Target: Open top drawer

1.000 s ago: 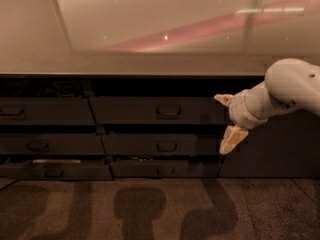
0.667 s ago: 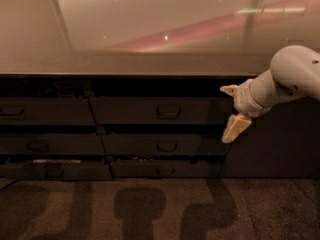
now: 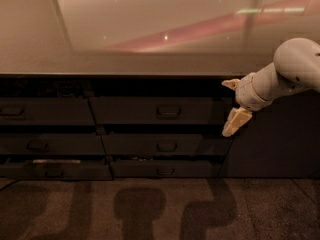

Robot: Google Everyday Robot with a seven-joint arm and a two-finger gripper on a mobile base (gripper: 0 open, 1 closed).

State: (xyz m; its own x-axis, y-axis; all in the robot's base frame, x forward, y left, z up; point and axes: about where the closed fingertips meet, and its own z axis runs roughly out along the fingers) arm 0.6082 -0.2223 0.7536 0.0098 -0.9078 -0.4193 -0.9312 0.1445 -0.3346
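The top drawer (image 3: 130, 111) is the wide dark grey front just under the counter edge, in the middle column, with a rounded-rectangle handle (image 3: 168, 112) at its centre. Its front sits back under the counter, and no inside shows. My gripper (image 3: 233, 104) is on the right, level with the drawer front's right end and to the right of the handle. Its two cream fingertips (image 3: 236, 122) are spread apart, one above the other, and hold nothing. The white arm (image 3: 295, 66) comes in from the right edge.
A glossy counter top (image 3: 150, 39) runs across the upper half. Narrower dark drawers (image 3: 45, 112) stand at the left, and shallower ones (image 3: 165, 146) lie below; the lowest ones (image 3: 55, 168) stick out a little. A plain dark panel (image 3: 272, 139) is at the right. Carpet floor (image 3: 150, 209) lies in front.
The gripper and arm have risen a little and shifted slightly right. The fingers stay spread. The drawers have not moved.
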